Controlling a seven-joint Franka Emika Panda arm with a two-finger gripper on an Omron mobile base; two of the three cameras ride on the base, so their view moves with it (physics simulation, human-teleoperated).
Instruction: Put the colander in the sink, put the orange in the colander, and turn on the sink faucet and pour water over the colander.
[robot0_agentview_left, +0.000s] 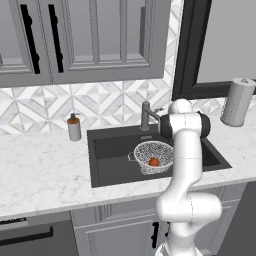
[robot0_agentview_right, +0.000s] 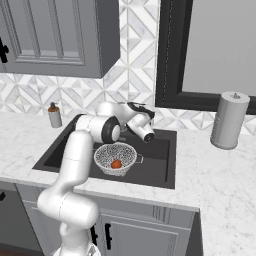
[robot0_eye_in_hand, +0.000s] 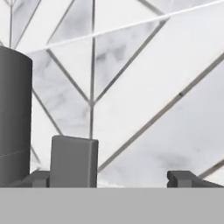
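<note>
Right base view: the white arm is seen bent at the elbow and stretched level over the dark rectangular sink (robot0_agentview_right: 160, 150), its wrist turned toward the tiled backsplash. The two-finger gripper (robot0_eye_in_hand: 109, 177) is held wide open, gripping nothing; a grey slab, possibly the lever of the dark grey metal faucet (robot0_agentview_left: 146, 116), stands between its tips, the upright post just beside. Below and in front of the gripper, the silvery mesh colander (robot0_agentview_right: 115, 157) rests in the basin with the small orange (robot0_agentview_right: 116, 164) inside. A grey soap dispenser (robot0_agentview_left: 74, 127) stands well apart.
</note>
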